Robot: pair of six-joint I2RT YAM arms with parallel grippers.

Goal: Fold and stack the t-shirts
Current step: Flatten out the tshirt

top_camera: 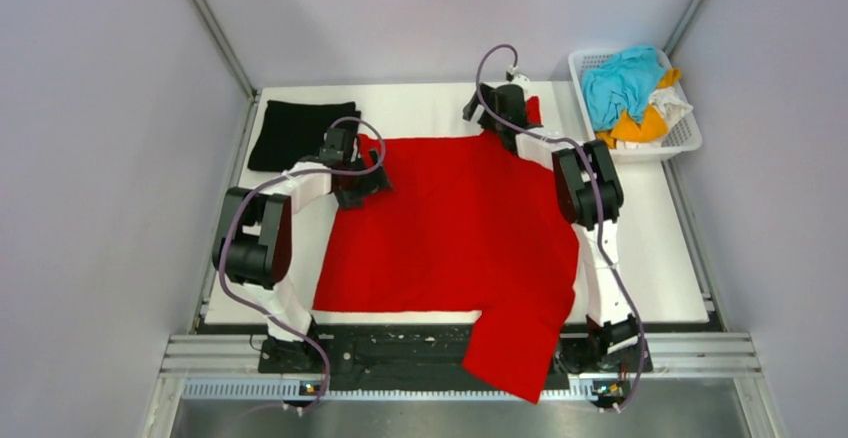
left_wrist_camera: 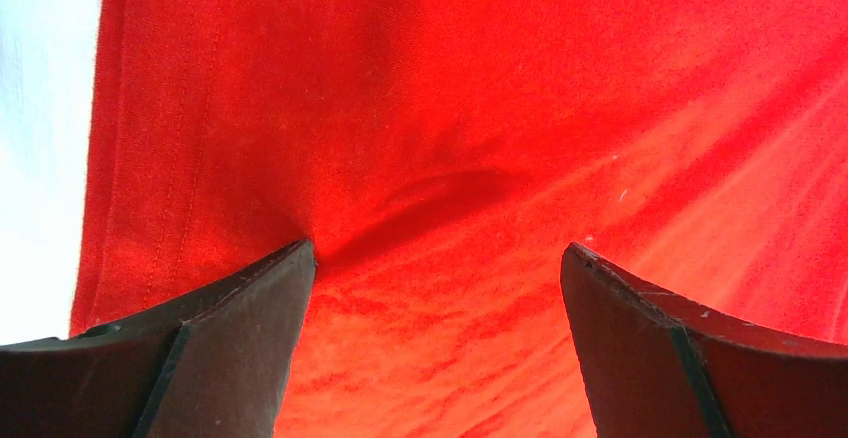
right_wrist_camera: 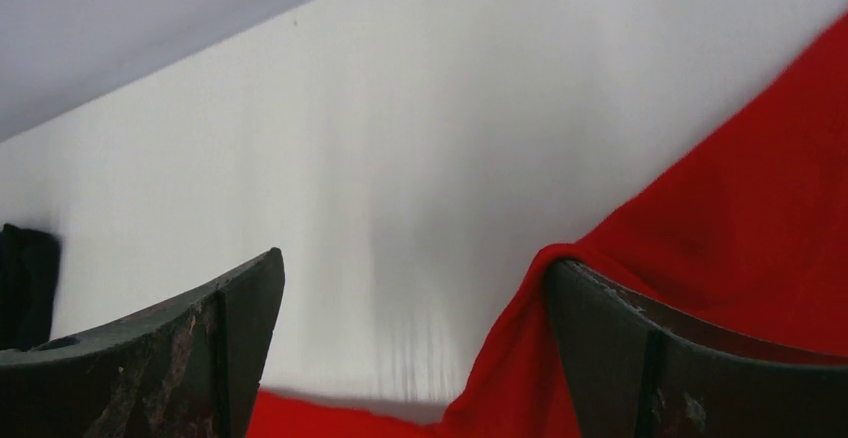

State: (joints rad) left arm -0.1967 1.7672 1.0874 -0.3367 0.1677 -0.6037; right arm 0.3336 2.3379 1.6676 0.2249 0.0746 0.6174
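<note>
Red t-shirt: spread at counter centre, sleeve overhanging at 6 o'clock.
Folded black t-shirt: 10 o'clock; overhead view shows most of it.
Basket: 2 o'clock.
Left gripper: jaws apart over cloth.
Right gripper: jaws apart; wrist view alone shows cloth draped over one finger.

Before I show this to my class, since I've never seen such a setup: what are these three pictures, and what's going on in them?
Two robot arms are bolted at a table's near edge. One picture looks down from above; the other two come from cameras on each wrist. A red t-shirt lies spread out, one part hanging over the near edge. A folded black shirt lies far left; a basket of clothes stands far right. The left pincer is open over the red cloth. The right pincer is open too, red cloth draped against one finger.
</note>
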